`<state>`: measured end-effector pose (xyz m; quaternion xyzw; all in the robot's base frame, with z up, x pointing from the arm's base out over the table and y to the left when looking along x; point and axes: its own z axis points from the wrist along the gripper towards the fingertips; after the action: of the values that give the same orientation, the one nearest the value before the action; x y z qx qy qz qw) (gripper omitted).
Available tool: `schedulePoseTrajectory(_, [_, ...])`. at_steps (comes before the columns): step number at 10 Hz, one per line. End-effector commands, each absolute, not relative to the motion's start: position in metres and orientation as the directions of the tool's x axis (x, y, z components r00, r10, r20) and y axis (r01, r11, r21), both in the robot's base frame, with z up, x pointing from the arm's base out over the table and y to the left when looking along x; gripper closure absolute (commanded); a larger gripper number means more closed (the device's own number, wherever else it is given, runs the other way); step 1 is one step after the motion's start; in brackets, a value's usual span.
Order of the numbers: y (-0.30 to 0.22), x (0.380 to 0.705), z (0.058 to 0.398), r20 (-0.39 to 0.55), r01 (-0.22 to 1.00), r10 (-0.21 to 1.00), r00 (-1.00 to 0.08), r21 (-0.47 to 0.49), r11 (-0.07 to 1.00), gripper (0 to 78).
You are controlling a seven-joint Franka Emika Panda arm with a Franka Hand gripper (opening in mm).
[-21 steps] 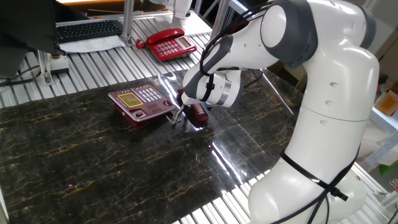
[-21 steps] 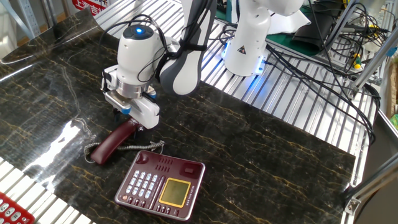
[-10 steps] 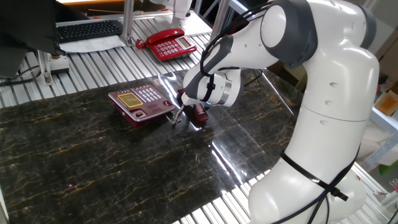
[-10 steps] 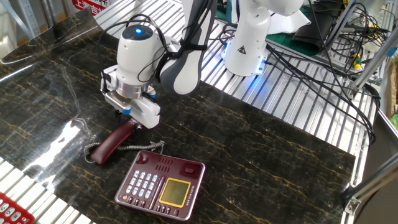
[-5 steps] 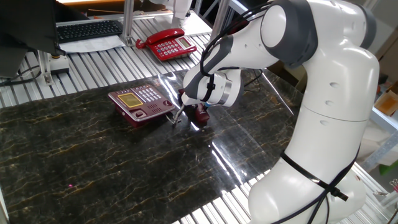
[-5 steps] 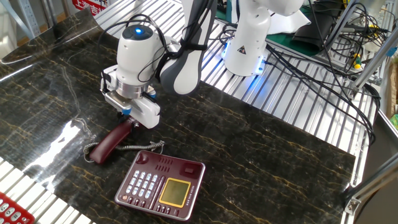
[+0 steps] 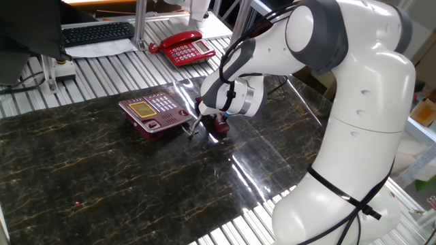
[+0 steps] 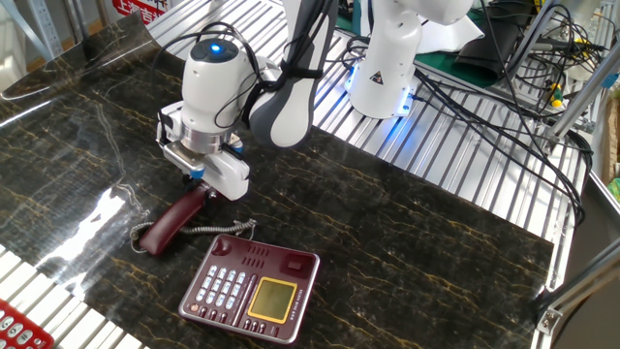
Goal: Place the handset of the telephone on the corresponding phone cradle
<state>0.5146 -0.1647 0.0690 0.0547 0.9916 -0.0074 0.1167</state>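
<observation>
The dark maroon handset [image 8: 170, 223] lies on the dark marble table, left of the telephone [image 8: 254, 288], and its thin coiled cord [image 8: 221, 229] trails toward the base. My gripper [image 8: 200, 190] is lowered onto the handset's far end, with its fingers still open around it. In the one fixed view the gripper [image 7: 214, 122] covers most of the handset [image 7: 219, 126], just right of the telephone [image 7: 153, 112]. The phone cradle [image 8: 266, 255] is the strip along the base's side facing the handset, and nothing lies in it.
A brighter red telephone [image 7: 184, 49] and a black keyboard [image 7: 95, 32] sit on the slatted metal bench behind the marble top. The robot's base [image 8: 387, 68] and bundles of cables [image 8: 504, 87] fill the far side in the other fixed view.
</observation>
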Motion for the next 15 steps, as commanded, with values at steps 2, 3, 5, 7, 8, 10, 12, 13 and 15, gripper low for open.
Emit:
schedulePoseTrajectory(2, [-0.155, 0.533, 0.139, -0.172, 0.11, 0.109, -0.979, 0.001, 0.994, 76.4])
schedulePoseTrajectory(3, [-0.149, 0.536, 0.142, -0.17, 0.117, 0.116, -0.979, 0.002, 0.993, 76.4])
schedulePoseTrajectory(5, [-0.14, 0.54, 0.148, -0.159, 0.136, 0.135, -0.978, 0.004, 0.991, 76.4])
schedulePoseTrajectory(7, [-0.125, 0.543, 0.157, -0.131, 0.178, 0.179, -0.975, 0.018, 0.984, 76.4])
schedulePoseTrajectory(8, [-0.12, 0.544, 0.161, -0.127, 0.192, 0.193, -0.973, 0.019, 0.981, 76.4])
schedulePoseTrajectory(10, [-0.092, 0.542, 0.172, -0.129, 0.27, 0.272, -0.954, 0.033, 0.962, 76.4])
schedulePoseTrajectory(12, [-0.067, 0.538, 0.176, -0.132, 0.35, 0.353, -0.926, 0.041, 0.936, 76.4])
schedulePoseTrajectory(13, [-0.057, 0.537, 0.179, -0.133, 0.388, 0.391, -0.911, 0.047, 0.92, 76.4])
schedulePoseTrajectory(15, [-0.044, 0.535, 0.184, -0.128, 0.452, 0.456, -0.881, 0.058, 0.89, 76.4])
